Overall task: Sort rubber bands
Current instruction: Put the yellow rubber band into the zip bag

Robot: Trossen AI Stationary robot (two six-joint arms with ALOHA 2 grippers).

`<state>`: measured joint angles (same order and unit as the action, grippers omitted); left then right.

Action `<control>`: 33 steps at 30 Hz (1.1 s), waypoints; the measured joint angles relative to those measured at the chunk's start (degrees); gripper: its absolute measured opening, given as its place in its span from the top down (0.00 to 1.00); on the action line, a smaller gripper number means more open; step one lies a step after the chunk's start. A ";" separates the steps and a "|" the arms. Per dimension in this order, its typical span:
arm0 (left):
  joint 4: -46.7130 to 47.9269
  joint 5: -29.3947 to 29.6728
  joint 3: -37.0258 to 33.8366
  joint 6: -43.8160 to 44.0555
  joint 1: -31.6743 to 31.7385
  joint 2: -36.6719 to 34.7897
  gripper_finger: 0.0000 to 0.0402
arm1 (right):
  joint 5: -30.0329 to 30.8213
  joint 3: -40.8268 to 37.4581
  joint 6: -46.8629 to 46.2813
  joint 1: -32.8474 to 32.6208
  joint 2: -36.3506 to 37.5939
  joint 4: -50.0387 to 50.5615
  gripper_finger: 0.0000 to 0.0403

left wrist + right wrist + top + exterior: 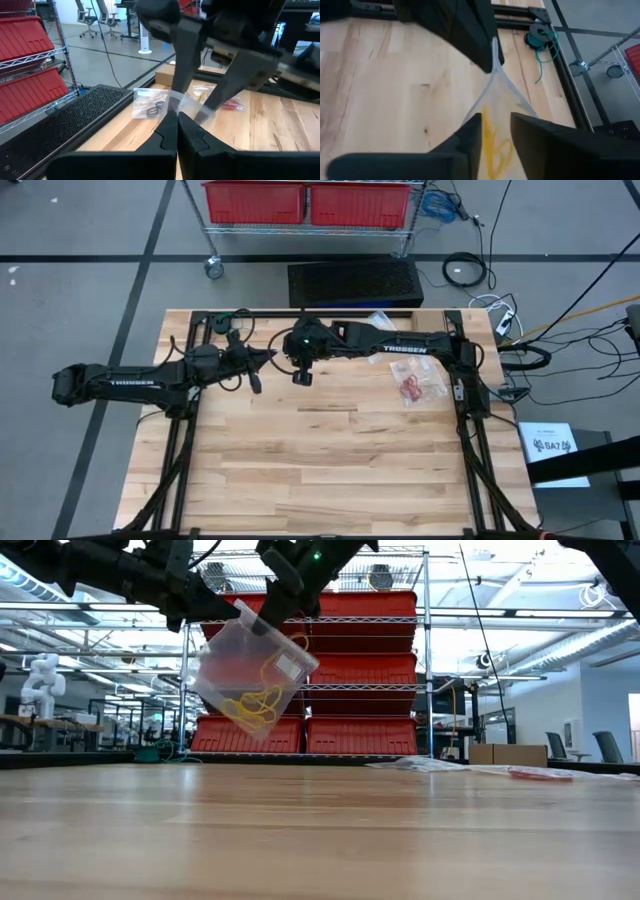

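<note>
Low view, item one: table (320, 830), lying well below both my grippers. Item two: clear bag (255, 670), hanging tilted in the air; I am pinching its edge with the left gripper (176, 116), fingers closed, while the right gripper (496, 120) is straddling it, fingers slightly parted. Item three: yellow rubber bands (258, 702), sitting inside that bag.

Worktop (330, 470): pale jointed wood planks, smooth, satin sheen. Bag (255, 670) hanging below the end effectors: clear, thin, glossy plastic film. Rubber bands (258, 702) inside: yellowish, matt. End effector fingers (192, 140): black matt plastic.
</note>
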<state>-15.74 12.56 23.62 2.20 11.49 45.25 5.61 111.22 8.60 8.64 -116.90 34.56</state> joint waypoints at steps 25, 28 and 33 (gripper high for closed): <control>0.61 -0.04 0.00 0.39 0.00 0.01 1.00 | 10.09 8.15 1.14 0.04 8.05 23.58 0.73; 0.64 -0.03 0.00 0.44 0.00 0.01 1.00 | 13.47 7.02 -1.62 -0.27 7.98 30.32 0.88; 0.62 -0.02 0.00 0.44 0.07 0.00 1.00 | 10.03 -1.54 -4.74 -0.46 8.16 27.01 0.97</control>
<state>-15.11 12.53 23.62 2.63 11.55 45.25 15.63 109.68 3.86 8.19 -108.75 61.57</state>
